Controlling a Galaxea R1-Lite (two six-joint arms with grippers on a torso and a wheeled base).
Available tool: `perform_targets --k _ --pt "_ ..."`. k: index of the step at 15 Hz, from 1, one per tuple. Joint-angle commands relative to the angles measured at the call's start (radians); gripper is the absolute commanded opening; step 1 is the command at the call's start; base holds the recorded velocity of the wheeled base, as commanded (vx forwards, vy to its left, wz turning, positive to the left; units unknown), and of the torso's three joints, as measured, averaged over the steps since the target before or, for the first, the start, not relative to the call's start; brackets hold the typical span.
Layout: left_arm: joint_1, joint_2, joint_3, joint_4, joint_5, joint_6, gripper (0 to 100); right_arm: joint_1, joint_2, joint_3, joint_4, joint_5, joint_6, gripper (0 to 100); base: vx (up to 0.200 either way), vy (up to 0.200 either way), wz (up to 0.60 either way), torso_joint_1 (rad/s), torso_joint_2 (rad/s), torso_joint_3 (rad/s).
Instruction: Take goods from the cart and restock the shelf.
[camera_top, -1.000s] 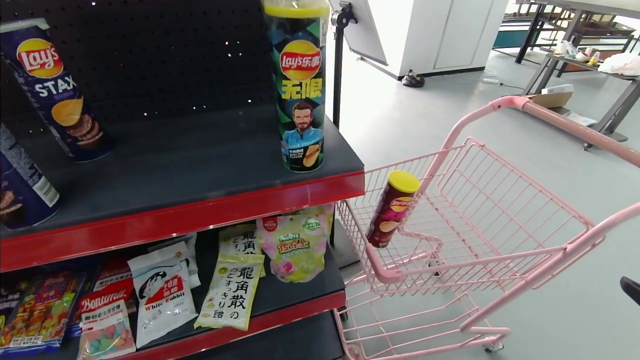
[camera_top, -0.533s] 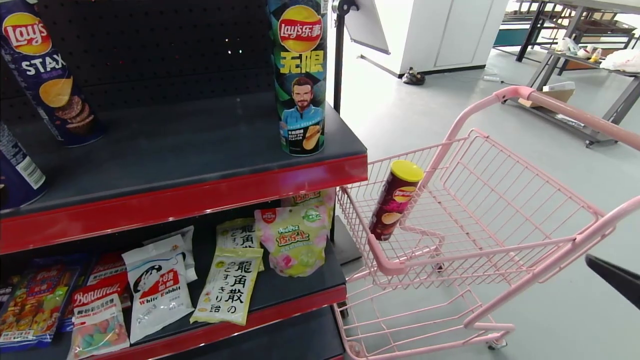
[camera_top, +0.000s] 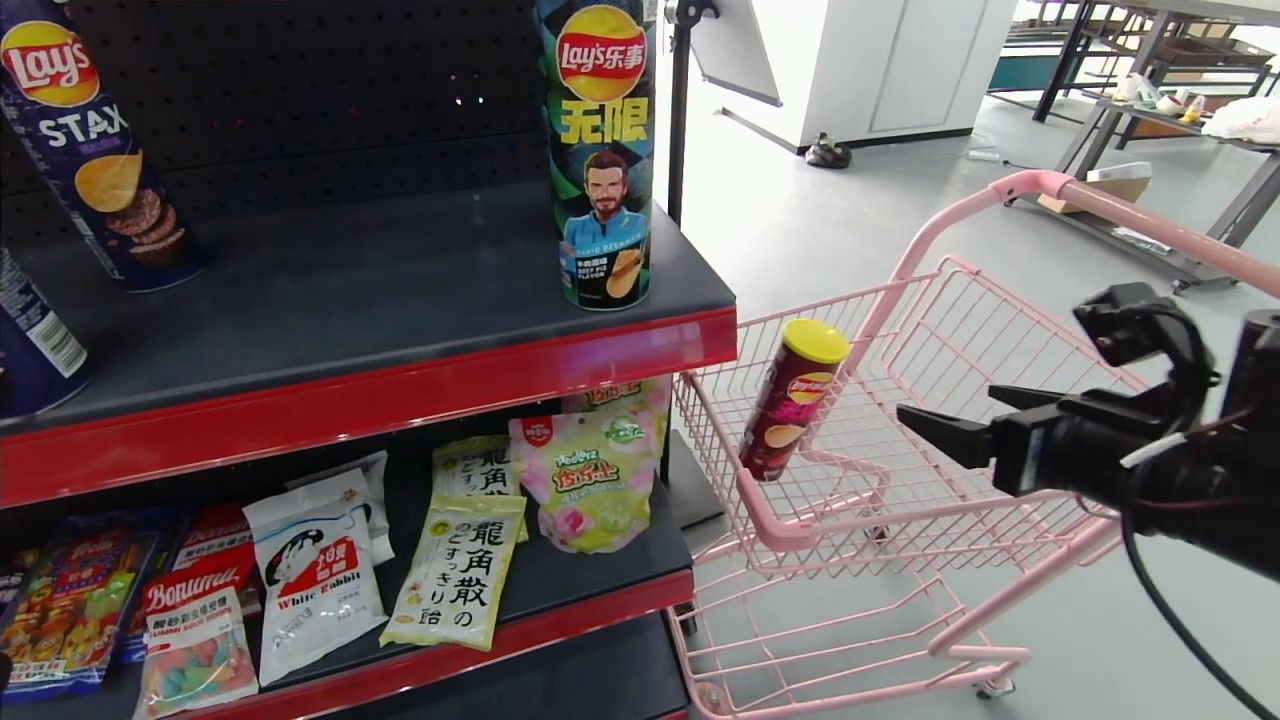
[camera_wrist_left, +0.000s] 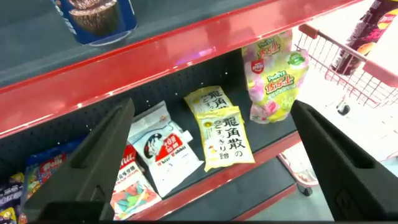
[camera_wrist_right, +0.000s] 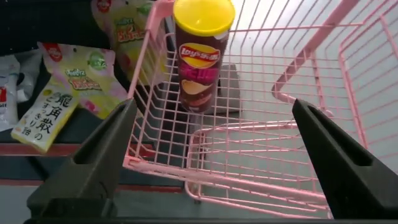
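Observation:
A maroon chip can with a yellow lid (camera_top: 795, 400) leans upright in the front left corner of the pink cart (camera_top: 1010, 185), beside the shelf. My right gripper (camera_top: 948, 408) hangs open over the cart basket, a short way right of the can, with nothing between its fingers. In the right wrist view the can (camera_wrist_right: 200, 59) stands ahead of the open right gripper (camera_wrist_right: 212, 106). My left gripper (camera_wrist_left: 212, 104) is open and empty in front of the lower shelf's snack bags (camera_wrist_left: 224, 134). The upper shelf (camera_top: 400, 410) has a red front edge and a bare dark middle.
A tall green chip can (camera_top: 603, 160) stands at the upper shelf's right front corner. Blue chip cans (camera_top: 90, 150) stand at its left. Several snack bags (camera_top: 460, 575) lie on the lower shelf. Tables (camera_top: 1190, 110) stand on the grey floor beyond the cart.
The head view tilted down a little early on. My right arm has come in from the right edge and now reaches over the cart basket toward the can. The can has not moved.

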Motion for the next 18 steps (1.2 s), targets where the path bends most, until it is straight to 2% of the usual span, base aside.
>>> perform_targets --k 1,5,7,18 --pt "0.000 0.016 0.003 0.000 -0.001 -0.001 100 0.058 0.212 -0.069 -0.039 0.034 0.019 100 0.000 0.000 0.00 0.000 0.00 0.000" --pt "0.000 0.028 0.004 0.000 -0.005 -0.002 100 0.081 0.341 -0.149 -0.082 0.037 0.041 100 0.000 0.000 0.00 0.000 0.00 0.000" --pt "0.000 0.030 0.003 0.000 -0.014 -0.002 100 0.077 0.441 -0.181 -0.177 0.032 0.044 100 0.000 0.000 0.00 0.000 0.00 0.000" --pt "0.000 0.045 -0.005 0.000 -0.014 -0.002 100 0.051 0.612 -0.357 -0.186 0.029 0.084 100 0.000 0.000 0.00 0.000 0.00 0.000"
